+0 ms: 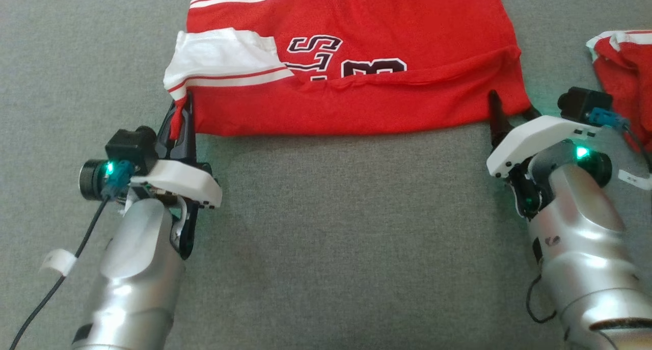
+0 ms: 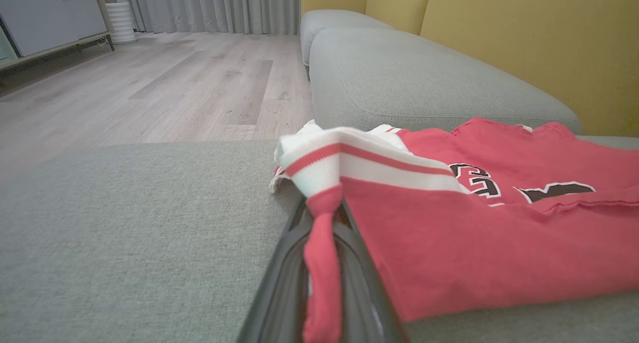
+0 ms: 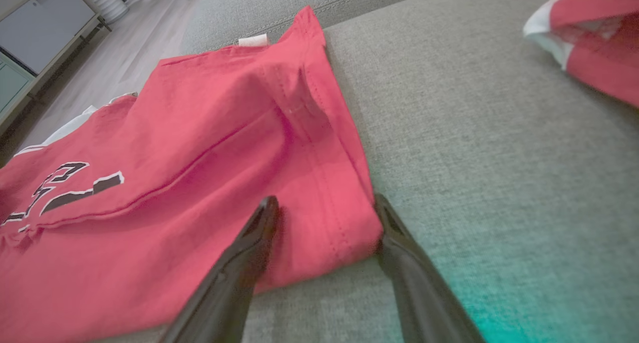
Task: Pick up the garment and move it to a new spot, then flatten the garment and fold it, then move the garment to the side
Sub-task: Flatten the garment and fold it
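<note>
2nd red cloth at rt on grey cushion; wood floor.

- The red jersey bore dark, white-edged lettering; an "S" could be read in the head view.
- Beneath it, a large figure, half hidden under a fold, looked like an "8", perhaps a "3".
- The white tag at the jersey's edge showed no legible print.

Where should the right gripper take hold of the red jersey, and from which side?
Probably at the near right corner of the jersey, coming in from the near edge. There the folded cloth lies flat in layers, and the open right gripper straddles it. The left gripper pinches the matching left corner, so the edge would likely lift evenly.
</note>
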Motion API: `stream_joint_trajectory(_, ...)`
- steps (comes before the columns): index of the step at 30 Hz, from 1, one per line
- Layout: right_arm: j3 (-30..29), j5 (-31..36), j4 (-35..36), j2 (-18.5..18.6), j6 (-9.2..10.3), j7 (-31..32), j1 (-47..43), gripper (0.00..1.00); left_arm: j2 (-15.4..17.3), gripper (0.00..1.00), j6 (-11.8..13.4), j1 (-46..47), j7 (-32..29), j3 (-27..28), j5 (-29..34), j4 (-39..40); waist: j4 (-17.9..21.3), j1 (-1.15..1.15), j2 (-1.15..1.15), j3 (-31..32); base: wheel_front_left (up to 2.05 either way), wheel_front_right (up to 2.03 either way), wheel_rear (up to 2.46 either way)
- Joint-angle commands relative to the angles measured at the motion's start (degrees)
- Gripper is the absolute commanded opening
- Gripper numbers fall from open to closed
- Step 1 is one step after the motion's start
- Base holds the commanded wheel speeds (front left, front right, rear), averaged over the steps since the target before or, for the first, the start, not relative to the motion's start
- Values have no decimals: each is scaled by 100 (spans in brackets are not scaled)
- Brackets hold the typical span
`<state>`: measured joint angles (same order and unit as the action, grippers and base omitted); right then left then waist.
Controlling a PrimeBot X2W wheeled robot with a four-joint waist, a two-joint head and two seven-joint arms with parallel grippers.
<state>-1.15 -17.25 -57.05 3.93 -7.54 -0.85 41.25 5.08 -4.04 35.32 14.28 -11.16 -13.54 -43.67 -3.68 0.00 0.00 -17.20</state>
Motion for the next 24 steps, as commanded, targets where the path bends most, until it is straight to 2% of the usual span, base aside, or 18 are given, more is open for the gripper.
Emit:
stream_joint_trajectory(1,194,-43,-31,-104,5,-82,47,4,205,0,35,59,71,131,50,149,5,0,0,4,0,0,0)
stream_joint_trajectory(2,230,-33,-93,-104,5,-189,81,0,215,0,44,52,71,130,49,131,13,0,0,11,0,0,0)
stream_joint_trajectory(6,413,154,-305,-104,5,-737,172,0,279,0,80,-21,71,128,31,0,87,0,0,149,0,0,0)
stream_joint_trajectory(11,456,341,-430,-105,5,-1031,120,0,333,0,106,-155,71,145,-16,-117,176,0,0,389,0,0,0)
stream_joint_trajectory(17,547,263,-325,-49,5,-1116,-211,0,364,0,108,-458,72,140,-72,-168,240,0,0,781,0,0,0)
stream_joint_trajectory(24,763,-80,41,78,5,-876,-852,0,399,0,65,-953,18,83,-136,-208,282,0,0,1278,0,0,0)
